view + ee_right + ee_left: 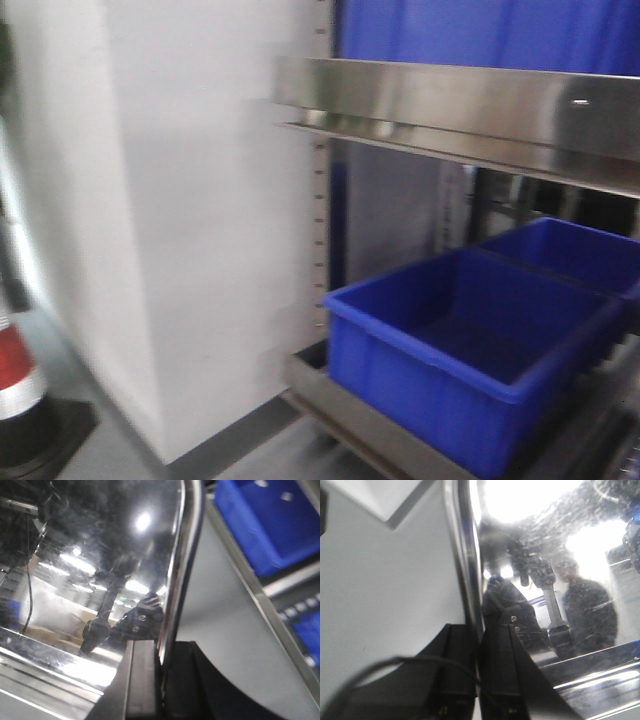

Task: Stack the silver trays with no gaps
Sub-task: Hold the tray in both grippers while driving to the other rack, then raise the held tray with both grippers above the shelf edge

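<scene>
Left tool [480,637], with two black fingers, is closed narrowly on the thin rim of a shiny silver metal tray [560,580]. The rim runs away from the tool between the fingers, and the mirror-like tray face spreads to their right. Right tool [162,652] pinches a thin silver rim in the same way, with the shiny face on its left. Whether both hold one tray, I cannot tell. Beyond the right tool a blue plastic bin [270,525] sits on a metal shelf [260,600]. The front view shows two such bins under a wide steel rail [460,105], beside a white wall [150,200].
</scene>
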